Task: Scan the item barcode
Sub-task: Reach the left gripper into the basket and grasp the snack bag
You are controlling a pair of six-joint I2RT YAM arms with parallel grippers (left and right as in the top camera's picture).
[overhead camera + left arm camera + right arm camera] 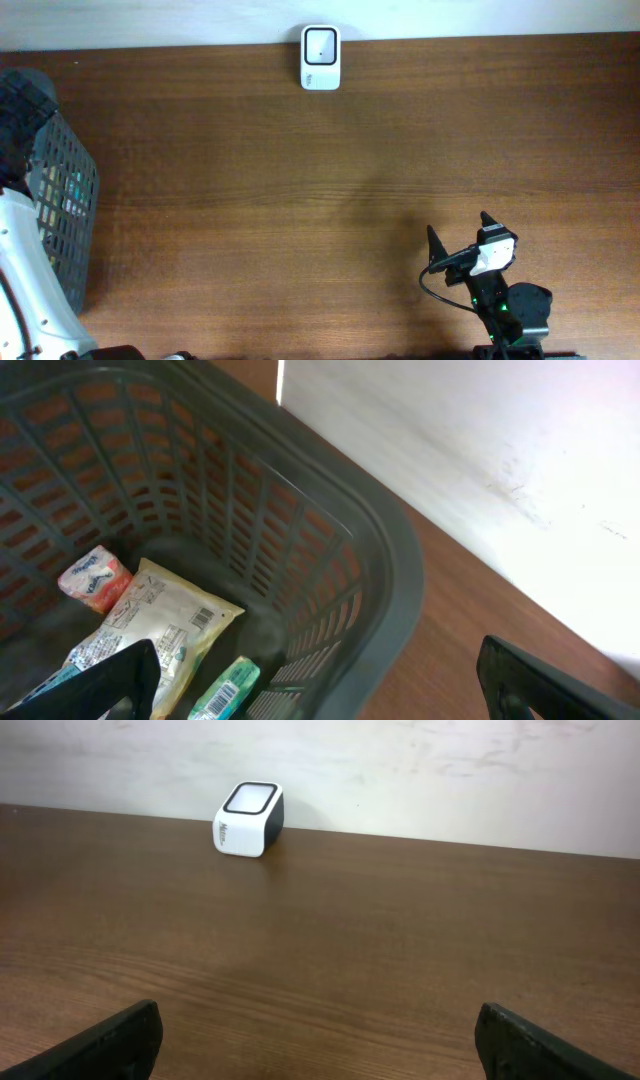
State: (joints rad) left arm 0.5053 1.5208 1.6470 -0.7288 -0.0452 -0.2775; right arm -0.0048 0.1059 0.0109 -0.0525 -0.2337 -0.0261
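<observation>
Left claw (315, 650): its black fingers (120, 680) sit in the 2 bottom corners of the left wrist view. They're spread wide with nothing between them. It hangs over the basket rim, looking down into the basket.

Right claw (318, 1020): 2 black fingers also spread wide and empty. It's low over bare table near the front right, facing the scanner.

Everything else, big to small:
- Brown wood-grain table (250, 180) takes up nearly the whole overhead view. White wall (400, 760) runs along its far edge.
- Dark grey slatted plastic basket (385, 570) is at the table's left edge, well apart from the scanner. White left arm body (30, 270) is just beside it at the front left.
- White box-shaped barcode scanner with a black-framed top window (320, 57) is at the far edge, about centre, up by the wall. It's well apart from both claws and nothing is near it.
- Task items are all on the basket floor, none gripped:
  - Cream flat pouch with a printed barcode (165, 615) lies with the barcode side up.
  - Green-and-white small pack (228, 688) is just beside the pouch's lower right corner, near the basket wall.
  - Red-and-white small packet (93, 577) is just beside the pouch's upper left.
  - Blue-and-white wrapper (85, 657) is partly hidden behind the left finger, so I can't tell what it is.
</observation>
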